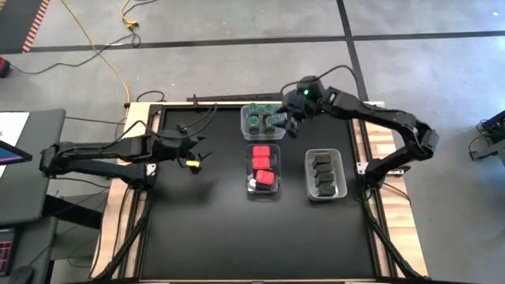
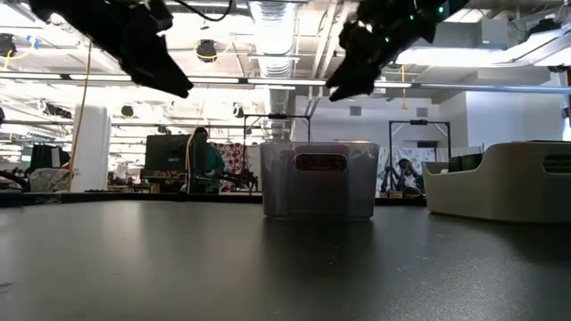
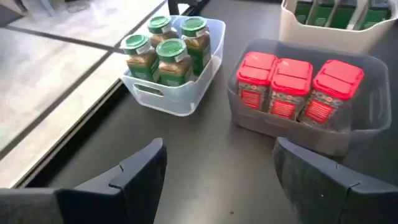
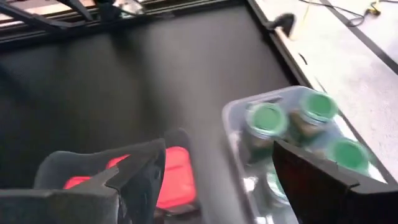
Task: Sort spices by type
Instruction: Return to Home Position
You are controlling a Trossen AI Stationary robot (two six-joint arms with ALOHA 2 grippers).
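Black table mat (image 1: 237, 237) carries three bins, all in the half toward the top of the high view. Clear tub (image 1: 243, 126) by that top edge holds four green-lid jars (image 3: 168, 50). Dark see-through bin (image 1: 248, 158) at ctr holds the red cans (image 3: 292, 87). Grey bin (image 1: 308, 177) just right of it holds the black cans (image 1: 323, 172).

Right gripper (image 1: 290, 122) hangs over the clear tub's right rim, fingers spread, nothing btwn them. Left gripper (image 1: 197, 158) is raised over bare mat, well left of the red cans, released & empty.

Other half of the mat lies open. Wooden table border (image 1: 136, 110) frames the sides. A person (image 2: 203, 159) stands far off in the room.
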